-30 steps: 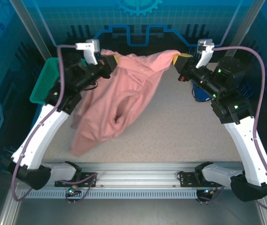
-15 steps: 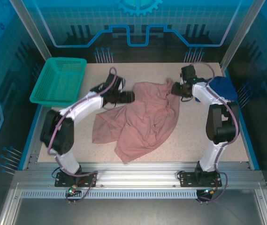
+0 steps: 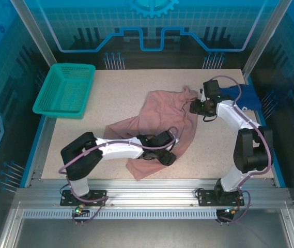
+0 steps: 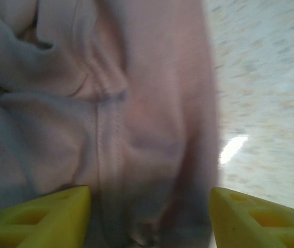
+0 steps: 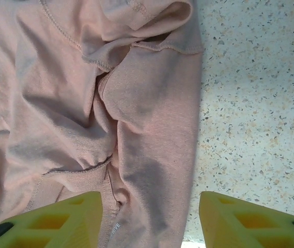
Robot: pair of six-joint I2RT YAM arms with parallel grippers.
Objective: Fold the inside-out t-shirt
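The left pincer [image 3: 167, 157] [image 4: 149, 206] stands wide, its yellow fingertips [image 4: 38, 217] apart, hanging low over the near right part of the pink t-shirt [image 3: 157, 111] [image 4: 110, 103]. A stitched seam and soft folds lie under the gap; nothing is gripped. The right pincer [image 3: 196, 107] [image 5: 151, 217] is also spread, with nothing held. It sits at the t-shirt's far right corner, above a bunched, hemmed edge [image 5: 152, 46]. The t-shirt [image 5: 74, 93] lies crumpled and flat on the speckled surface [image 3: 121, 88] [image 5: 250, 103], with one lobe reaching left and another toward the near edge. A dark blue cloth [image 3: 245, 95] lies just right of the t-shirt, behind the right arm. A green basket [image 3: 64, 111] sits well apart to the t-shirt's far left.
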